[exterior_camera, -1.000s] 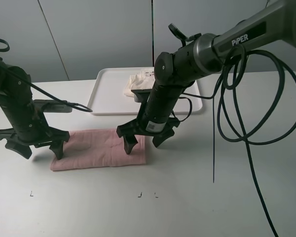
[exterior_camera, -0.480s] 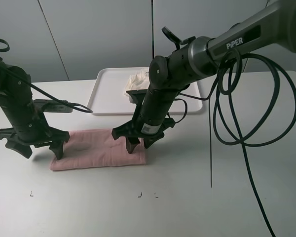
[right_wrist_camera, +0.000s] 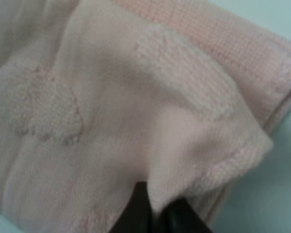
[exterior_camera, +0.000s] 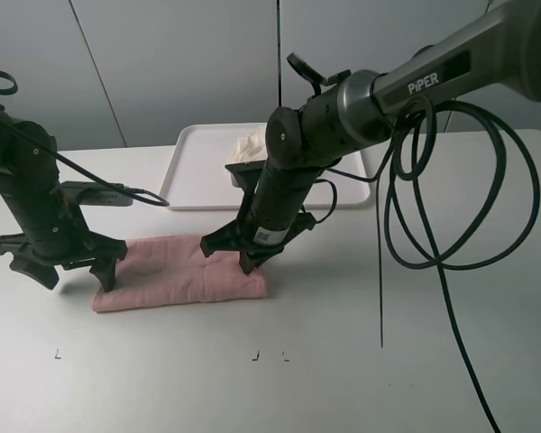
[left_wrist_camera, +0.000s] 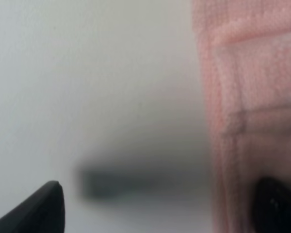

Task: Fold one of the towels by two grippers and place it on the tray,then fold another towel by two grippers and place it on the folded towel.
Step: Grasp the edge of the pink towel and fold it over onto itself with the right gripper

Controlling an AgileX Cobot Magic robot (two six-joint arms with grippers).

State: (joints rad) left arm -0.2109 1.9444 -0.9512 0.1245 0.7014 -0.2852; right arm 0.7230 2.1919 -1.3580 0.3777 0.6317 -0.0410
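Note:
The pale pink towel [exterior_camera: 176, 273] lies as a long folded strip on the table. My right gripper [exterior_camera: 250, 263] is shut on a pinch of cloth near the strip's right end; the right wrist view shows the pink towel [right_wrist_camera: 111, 97] bunched up between the closed fingertips [right_wrist_camera: 138, 208]. Over the strip's left end my left gripper [exterior_camera: 77, 278] stands open. In the left wrist view one fingertip [left_wrist_camera: 276, 208] is over the pink towel [left_wrist_camera: 252, 97] and the other is over bare table. The cream-white towel [exterior_camera: 250, 147] lies folded on the white tray [exterior_camera: 194, 171] behind.
Black cables [exterior_camera: 388, 262] hang in loops from the right arm down to the table at the right. A thin cable [exterior_camera: 117, 191] runs from the left arm toward the tray. Small black marks [exterior_camera: 255, 356] sit near the table's front.
My right gripper has closed from wide open and shifted slightly left, gathering a pinch of the pink towel. The left gripper has stayed still and open.

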